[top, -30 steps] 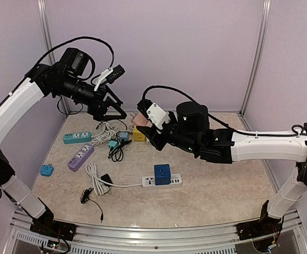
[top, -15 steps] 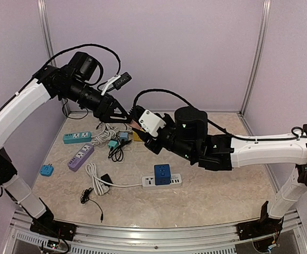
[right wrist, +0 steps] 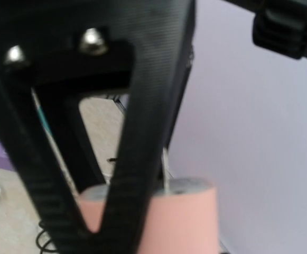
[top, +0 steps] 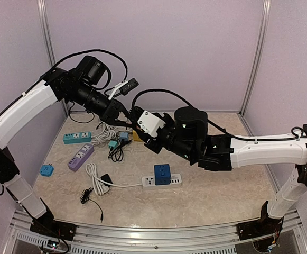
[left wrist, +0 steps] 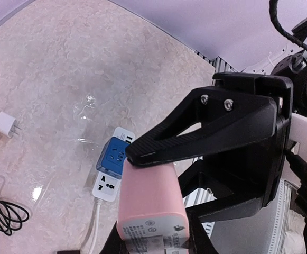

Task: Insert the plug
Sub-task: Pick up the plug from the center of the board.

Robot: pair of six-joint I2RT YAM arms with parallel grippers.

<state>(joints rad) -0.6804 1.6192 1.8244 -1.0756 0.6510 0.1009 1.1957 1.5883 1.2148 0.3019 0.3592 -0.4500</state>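
Pink plug block [left wrist: 152, 211] hangs in mid-air above the marbled tabletop [top: 222, 190], between the two arms. Left gripper [top: 124, 119]: its black fingers [left wrist: 206, 132] are closed onto the block, with one tip pressed on each side of it (left wrist view). Right gripper [top: 137, 126]: likewise clamped on the same block, which sits against the left gripper's black finger [right wrist: 142, 106] at the bottom of the right wrist view. The two grippers meet tip to tip over the far left part of the table.

Below them, near the front centre, a white power strip [top: 171, 181] lies flat with a blue cube adapter [top: 162, 173] seated on it. The strip's white cord runs left in loops. Further left lie a teal strip [top: 77, 137], a purple strip [top: 81, 156] and a small blue adapter [top: 46, 170], each apart from the others. A small white charger [left wrist: 4, 124] rests on the tabletop at the left edge of the left wrist view.
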